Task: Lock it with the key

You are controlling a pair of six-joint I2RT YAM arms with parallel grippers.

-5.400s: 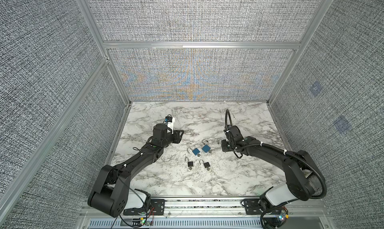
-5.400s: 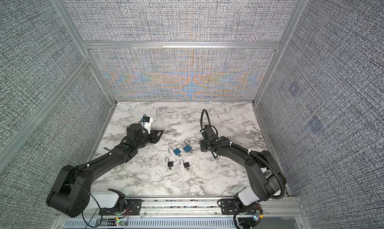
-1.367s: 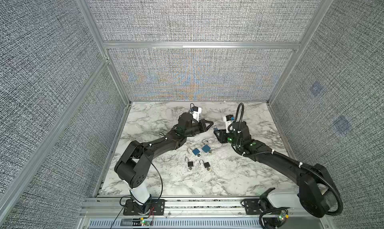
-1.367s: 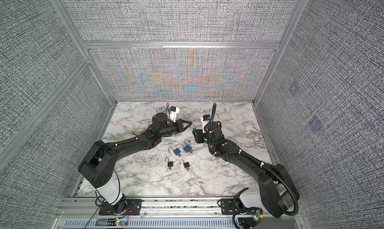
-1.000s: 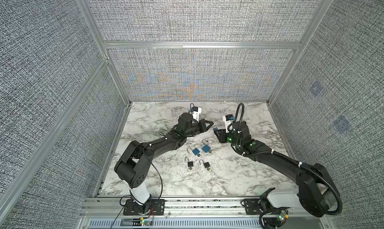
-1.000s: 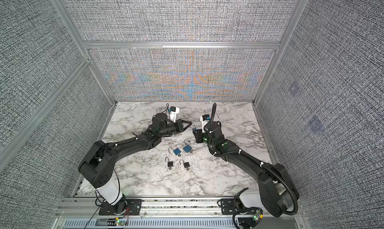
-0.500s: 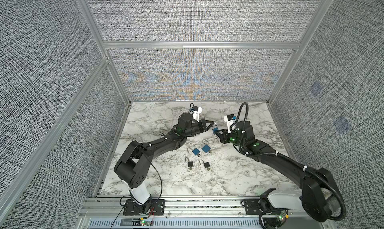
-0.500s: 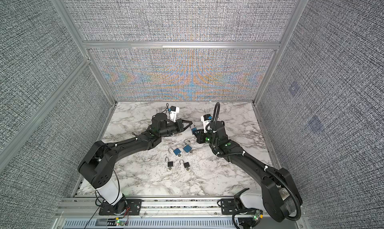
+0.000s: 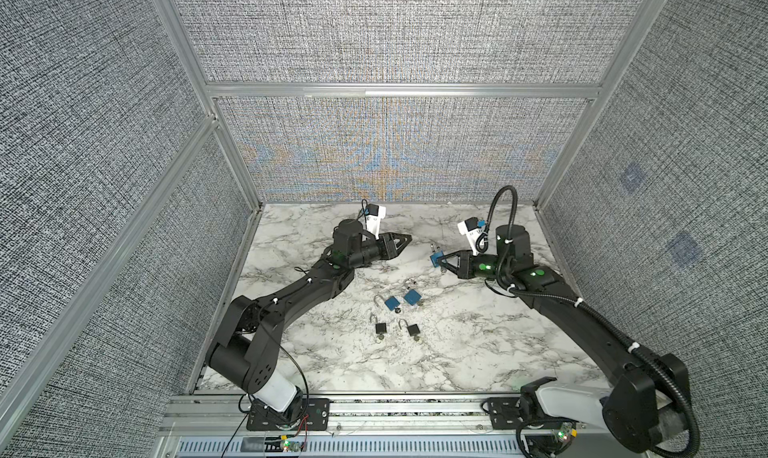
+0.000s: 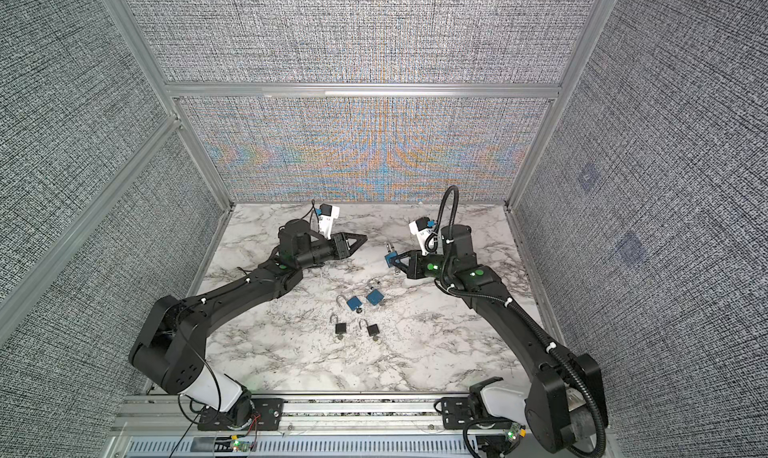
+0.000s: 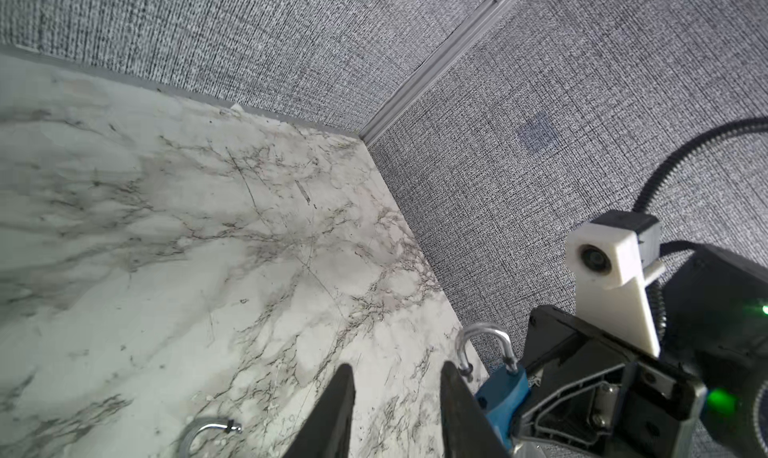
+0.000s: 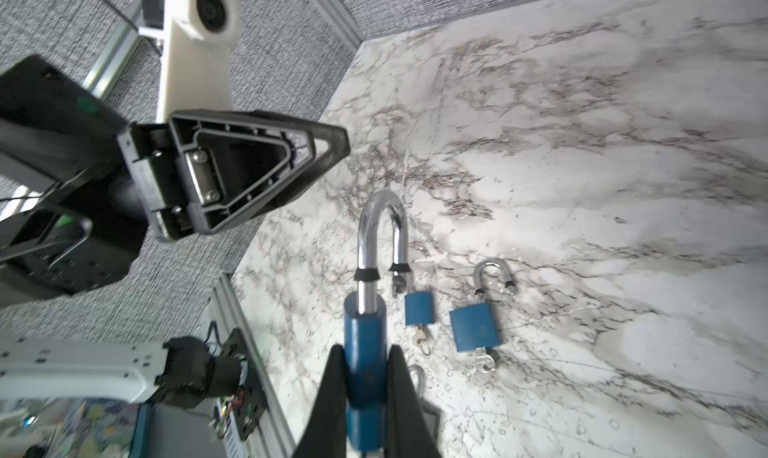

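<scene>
My right gripper (image 12: 366,350) is shut on the body of a blue padlock (image 12: 365,323) and holds it off the marble table. The padlock's silver shackle (image 12: 380,227) stands open and points toward the back wall. The padlock's key is hidden behind the fingers. In both top views the held padlock (image 9: 435,259) (image 10: 389,259) sits at the tip of the right gripper (image 9: 438,262). My left gripper (image 9: 409,239) (image 11: 395,373) is open with nothing between its fingers. It hovers a short way left of the padlock (image 11: 505,389) and does not touch it.
Two blue padlocks (image 9: 392,303) (image 9: 412,297) and two black padlocks (image 9: 380,328) (image 9: 413,330) lie mid-table, shackles open, a key (image 12: 422,337) in each. Fabric walls and aluminium frame posts (image 9: 548,177) close in the table (image 9: 457,352).
The left gripper's jaws have opened. The right gripper has carried the blue padlock to the right, so a gap now separates the two grippers.
</scene>
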